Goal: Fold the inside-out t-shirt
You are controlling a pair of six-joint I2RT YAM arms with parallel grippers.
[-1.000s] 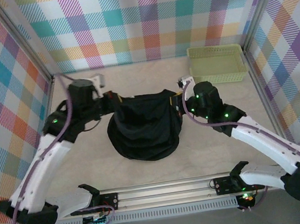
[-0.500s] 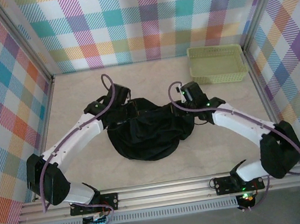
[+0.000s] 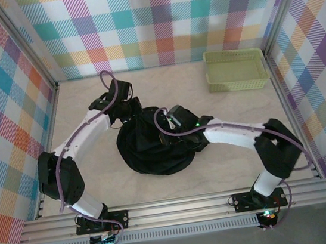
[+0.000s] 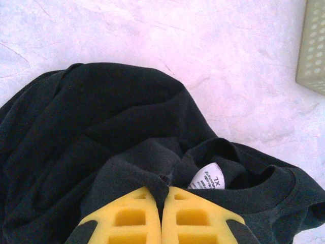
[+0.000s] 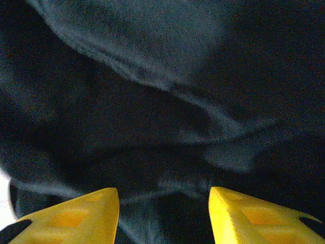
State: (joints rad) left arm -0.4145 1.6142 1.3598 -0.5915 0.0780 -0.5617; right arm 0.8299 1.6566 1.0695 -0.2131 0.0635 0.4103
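The inside-out t-shirt point(image 3: 154, 147) lies as a rumpled black heap in the middle of the table. My left gripper point(image 3: 135, 108) is at the heap's back left edge. In the left wrist view its yellow fingers point(image 4: 127, 218) are shut on a fold of black fabric near the collar point(image 4: 163, 190). The small white label point(image 4: 207, 178) shows just right of that pinch. My right gripper point(image 3: 170, 118) hovers over the middle of the heap. Its fingers point(image 5: 81, 213) stand apart above dark fabric point(image 5: 167, 117), with nothing between them.
A pale green plastic basket point(image 3: 235, 69) stands at the back right corner, and its edge shows in the left wrist view point(image 4: 312, 46). Bare pale tabletop point(image 3: 98, 178) surrounds the heap. Checked walls close in the back and both sides.
My right gripper has opened, let go of the shirt's right side and swung left over the heap. The shirt has sagged from a spread, lifted shape. The left gripper stays shut on it.
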